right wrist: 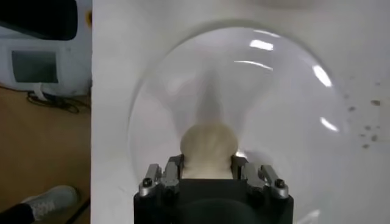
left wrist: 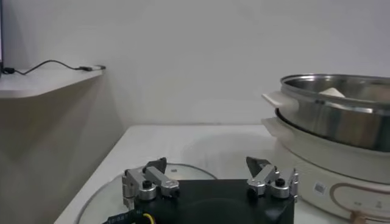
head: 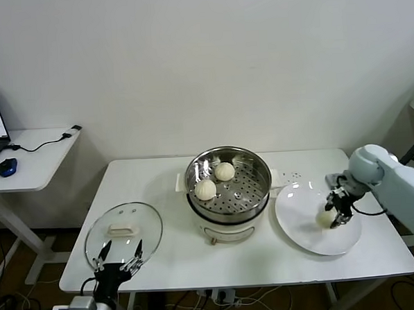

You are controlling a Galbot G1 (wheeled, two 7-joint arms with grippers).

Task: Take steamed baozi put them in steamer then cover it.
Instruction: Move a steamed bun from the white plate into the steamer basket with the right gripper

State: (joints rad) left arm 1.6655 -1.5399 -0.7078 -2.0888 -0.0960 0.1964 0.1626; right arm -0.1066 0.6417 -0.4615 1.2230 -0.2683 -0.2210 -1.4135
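Note:
The steamer (head: 260,167) stands mid-table on its white pot base (head: 228,231) and holds two baozi (head: 224,171) (head: 205,189). A third baozi (head: 325,219) lies on the white plate (head: 301,219) at the right. My right gripper (head: 333,216) is shut on it, low over the plate. In the right wrist view the fingers (right wrist: 173,167) press both sides of the baozi (right wrist: 208,146). The glass cover (head: 145,231) lies flat at the table's front left. My left gripper (head: 119,255) hangs open and empty at its near edge. Only three baozi show.
A side desk (head: 34,164) with a laptop, mouse and cable stands at the far left. In the left wrist view the steamer (left wrist: 341,115) rises to one side of my left gripper (left wrist: 210,170), with the cover (left wrist: 109,195) beneath it.

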